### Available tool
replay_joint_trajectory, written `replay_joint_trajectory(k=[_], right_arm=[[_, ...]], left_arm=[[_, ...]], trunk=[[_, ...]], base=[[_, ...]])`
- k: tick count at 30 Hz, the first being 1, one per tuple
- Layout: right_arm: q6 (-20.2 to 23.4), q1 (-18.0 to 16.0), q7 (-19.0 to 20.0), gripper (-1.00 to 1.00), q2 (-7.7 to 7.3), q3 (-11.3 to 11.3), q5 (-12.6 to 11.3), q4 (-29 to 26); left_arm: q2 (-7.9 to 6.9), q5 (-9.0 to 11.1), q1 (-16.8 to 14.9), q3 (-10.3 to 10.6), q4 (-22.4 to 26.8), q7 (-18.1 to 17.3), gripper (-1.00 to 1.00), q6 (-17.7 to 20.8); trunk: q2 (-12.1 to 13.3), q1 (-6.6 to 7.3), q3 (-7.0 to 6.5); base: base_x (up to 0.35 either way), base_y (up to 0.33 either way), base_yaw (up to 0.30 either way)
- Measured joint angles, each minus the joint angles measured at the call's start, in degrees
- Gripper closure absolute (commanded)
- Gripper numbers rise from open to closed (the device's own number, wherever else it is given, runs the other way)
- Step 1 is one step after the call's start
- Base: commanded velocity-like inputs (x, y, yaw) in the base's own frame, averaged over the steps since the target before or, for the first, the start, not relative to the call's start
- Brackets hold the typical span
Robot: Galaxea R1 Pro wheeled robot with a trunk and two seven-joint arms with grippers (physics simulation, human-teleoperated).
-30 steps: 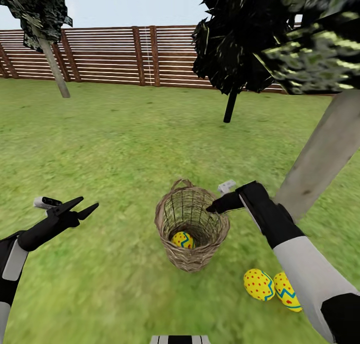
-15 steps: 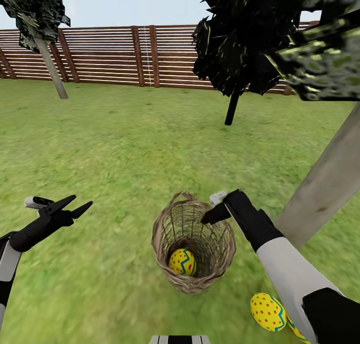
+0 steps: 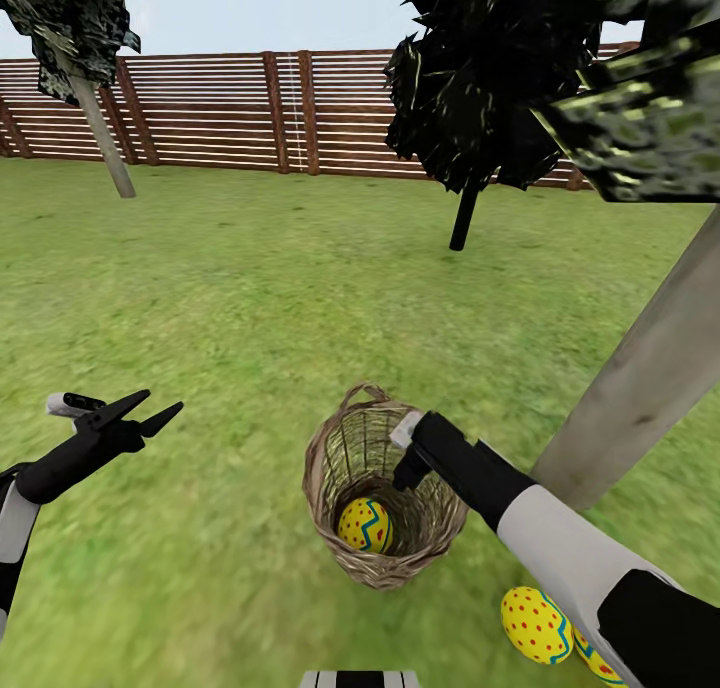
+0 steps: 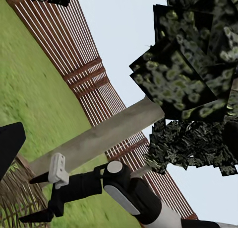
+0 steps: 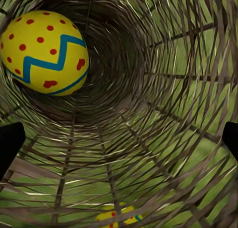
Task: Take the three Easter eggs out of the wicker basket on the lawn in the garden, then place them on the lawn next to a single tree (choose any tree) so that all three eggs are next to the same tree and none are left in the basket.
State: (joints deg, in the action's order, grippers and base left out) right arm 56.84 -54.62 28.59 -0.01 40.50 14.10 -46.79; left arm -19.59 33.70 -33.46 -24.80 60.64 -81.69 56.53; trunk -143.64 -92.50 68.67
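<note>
The wicker basket stands on the lawn just in front of me, with one yellow Easter egg at its bottom. My right gripper dips into the basket's mouth, open, above that egg and apart from it. Its dark fingertips frame the woven inside. Two more eggs lie on the grass beside the pale leaning tree trunk. The left gripper hangs open over grass, empty. From the left wrist, the right gripper shows spread by the rim.
A thin black-trunked tree stands behind the basket. Another pale-trunked tree is far left. A brown slat fence closes the back. Open grass stretches left and ahead.
The view dropped toward the basket a second ago, then held. My right gripper has moved down and left from above the rim into the basket's mouth. The left arm barely moved.
</note>
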Motion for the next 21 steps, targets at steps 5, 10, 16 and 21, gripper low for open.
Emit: replay_joint_trajectory(k=[5, 10, 16, 21], right_arm=[[-0.6, 0.0, 0.0, -1.0, 0.09, 0.4, 0.2, -0.4], [-2.2, -0.2, 0.2, -1.0, 0.09, 3.1, 0.1, -1.9], [-3.5, -0.6, 5.2, -1.0, -0.09, 4.3, 0.1, -1.9], [-7.3, -0.6, 8.9, -1.0, -0.28, 4.4, 0.3, -1.2]], left_arm=[[0.0, 0.0, 0.0, 0.0, 0.0, 0.0, -1.0, 0.0], [0.0, 0.0, 0.0, 0.0, 0.2, 0.0, -1.0, 0.0], [0.03, 0.0, 0.0, 0.0, 1.1, 0.0, -1.0, 0.0], [0.08, 0.0, 0.0, 0.0, 1.1, 0.0, -1.0, 0.0]], trunk=[[0.0, 0.0, 0.0], [-0.1, -0.13, 1.1], [-0.1, -0.29, 2.43], [-0.2, -0.42, 3.54]], base=[[0.0, 0.0, 0.0], [0.0, 0.0, 0.0], [0.0, 0.0, 0.0], [0.0, 0.0, 0.0]])
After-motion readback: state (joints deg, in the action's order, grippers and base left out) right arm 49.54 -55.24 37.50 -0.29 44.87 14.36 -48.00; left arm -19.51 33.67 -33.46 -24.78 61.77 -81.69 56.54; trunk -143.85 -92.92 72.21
